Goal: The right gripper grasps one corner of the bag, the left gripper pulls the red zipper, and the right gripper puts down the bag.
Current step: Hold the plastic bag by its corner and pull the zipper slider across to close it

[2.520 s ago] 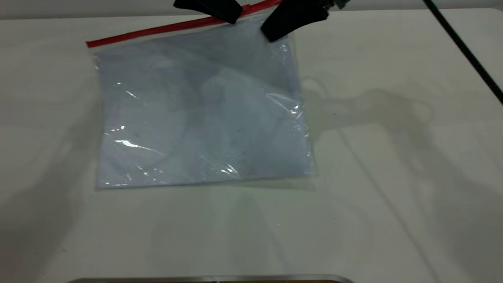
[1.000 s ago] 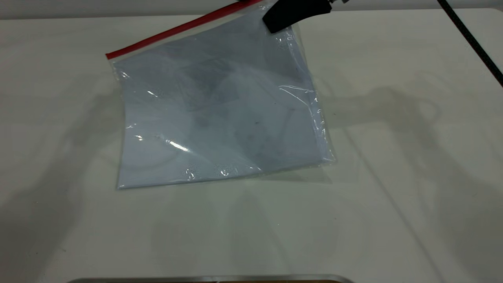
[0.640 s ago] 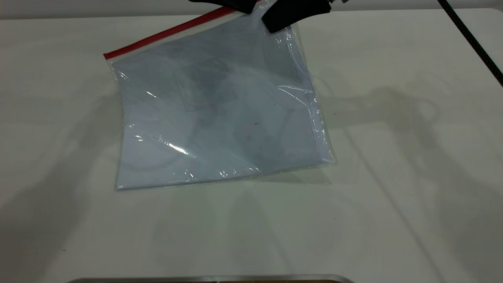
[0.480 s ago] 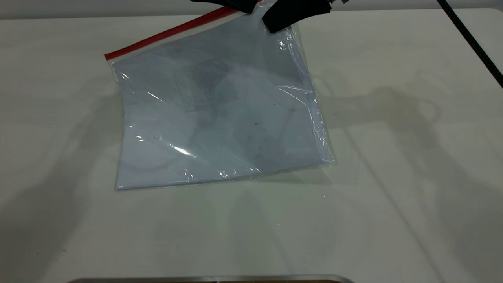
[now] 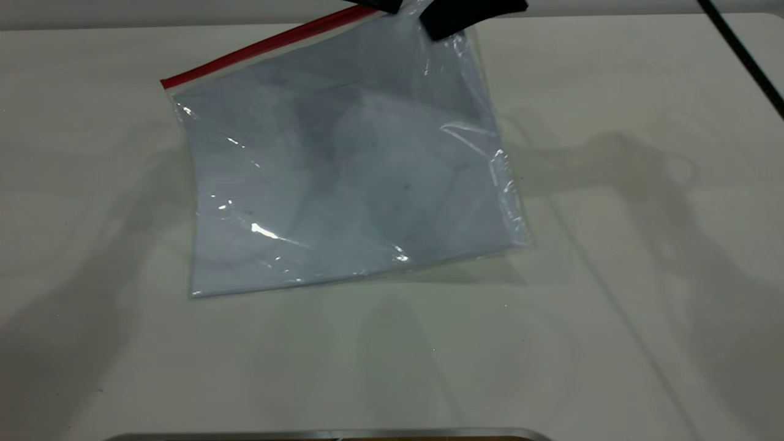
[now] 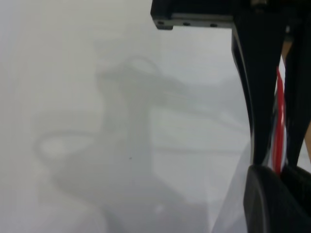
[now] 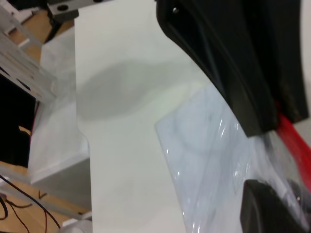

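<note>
The bag [image 5: 349,165], a clear pouch with white sheets, hangs tilted: its far right part is raised and its near edge rests on the table. The red zipper [image 5: 257,46] runs along its far edge, up toward the grippers. My right gripper [image 5: 456,21] is shut on the corner of the bag, which is mostly hidden in its jaws. The right wrist view shows the right gripper [image 7: 262,158] over the bag [image 7: 204,136] next to the red zipper [image 7: 294,131]. My left gripper [image 5: 376,5] sits beside it on the strip. In the left wrist view the left gripper [image 6: 279,174] is shut on the red zipper [image 6: 278,131].
The white table [image 5: 612,275] lies all round the bag. A black cable [image 5: 741,52] crosses the far right corner. A metal edge [image 5: 331,435] runs along the near side. The right wrist view shows the table's side edge and an aluminium frame [image 7: 24,58] beyond it.
The right gripper has risen and moved slightly right, lifting the bag's corner and dragging the bag a little right. The left gripper left the strip, then came back onto it beside the right gripper.
</note>
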